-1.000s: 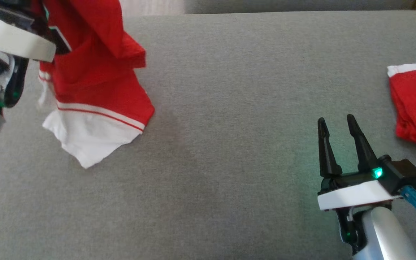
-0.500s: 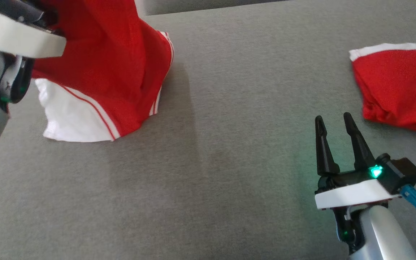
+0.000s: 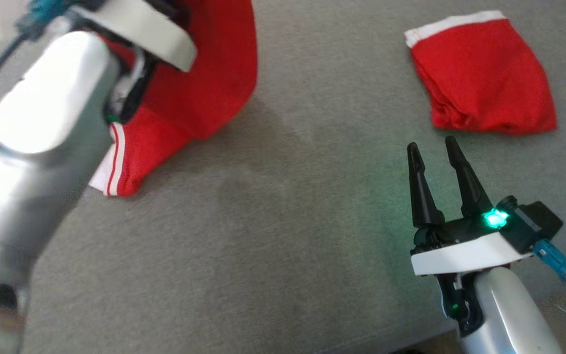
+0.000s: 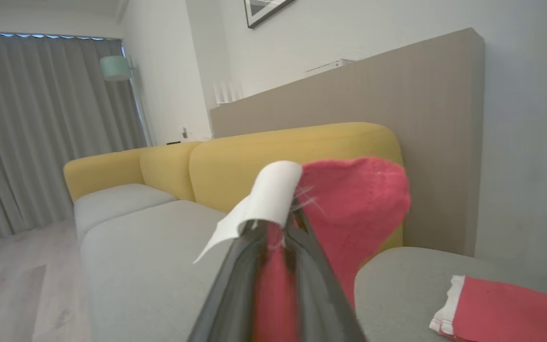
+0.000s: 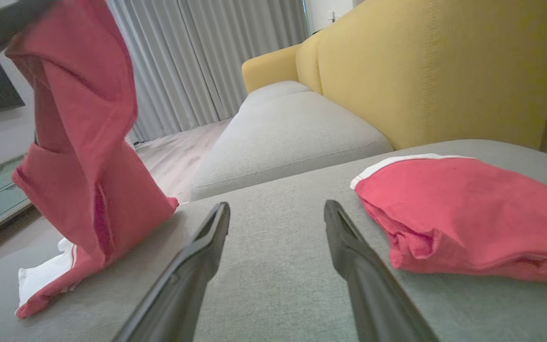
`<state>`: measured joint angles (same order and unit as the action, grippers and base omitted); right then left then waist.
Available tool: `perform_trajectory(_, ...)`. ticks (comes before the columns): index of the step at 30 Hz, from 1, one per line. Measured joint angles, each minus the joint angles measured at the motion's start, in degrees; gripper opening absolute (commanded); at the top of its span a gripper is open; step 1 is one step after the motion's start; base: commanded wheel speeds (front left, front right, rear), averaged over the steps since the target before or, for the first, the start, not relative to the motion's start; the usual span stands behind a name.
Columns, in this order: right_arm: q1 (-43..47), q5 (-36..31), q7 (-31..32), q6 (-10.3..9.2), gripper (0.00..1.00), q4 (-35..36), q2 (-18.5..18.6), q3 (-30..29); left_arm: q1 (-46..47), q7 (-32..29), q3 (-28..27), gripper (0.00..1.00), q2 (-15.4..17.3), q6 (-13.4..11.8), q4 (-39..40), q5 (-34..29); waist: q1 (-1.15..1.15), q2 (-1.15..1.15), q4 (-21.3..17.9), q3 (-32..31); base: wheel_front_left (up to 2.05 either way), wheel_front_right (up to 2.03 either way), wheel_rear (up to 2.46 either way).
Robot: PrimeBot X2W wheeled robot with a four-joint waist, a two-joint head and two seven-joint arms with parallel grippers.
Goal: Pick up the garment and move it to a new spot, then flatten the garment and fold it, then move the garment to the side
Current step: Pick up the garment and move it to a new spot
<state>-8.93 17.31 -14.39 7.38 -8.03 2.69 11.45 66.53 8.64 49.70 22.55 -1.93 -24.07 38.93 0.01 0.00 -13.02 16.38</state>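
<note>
The garment [image 3: 204,88] is red with white trim and hangs from my left gripper [image 4: 276,223], which is shut on its upper edge beside a white trim strip. Its lower end rests crumpled on the grey cushion [image 3: 283,236] at the upper left of the head view, partly behind my left forearm [image 3: 42,123]. In the right wrist view the garment [image 5: 88,142] dangles at the left, its hem touching the cushion. My right gripper [image 3: 431,145] stands open at the lower right with nothing between its fingers; it [image 5: 276,209] points across bare cushion.
A second red piece with white trim [image 3: 484,78] lies folded at the far right, just beyond my right gripper. A yellow sofa back [image 5: 444,71] rises behind the cushion. The cushion's front edge [image 3: 410,344] runs past the lower right.
The head camera has shifted, sliding the folded piece leftward in view. My left arm has carried the hanging garment right, toward the cushion's middle, and lower. The right gripper stays open.
</note>
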Motion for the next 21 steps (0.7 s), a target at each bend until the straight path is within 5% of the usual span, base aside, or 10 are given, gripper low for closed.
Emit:
perform_trajectory(1,0.0,0.3,0.0,0.0,1.0,0.1,0.0,0.1,0.3,0.0,0.4,1.0,-1.2,0.0,-1.3,0.0,0.0,0.0,-0.6,0.3,0.0,0.0,0.0)
perform_trajectory(8,-1.1,0.9,0.0,0.0,1.0,0.7,0.0,0.1,2.3,2.1,3.0,1.0,-5.2,2.5,-9.6,-1.2,0.0,0.0,-2.5,2.0,0.0,0.0,0.0)
perform_trajectory(21,-0.7,-2.4,0.0,0.0,1.0,0.4,0.0,-3.5,-4.4,6.0,-3.9,1.0,0.7,1.5,-9.0,-0.1,-0.01,0.0,5.8,-0.5,0.0,0.0,0.0)
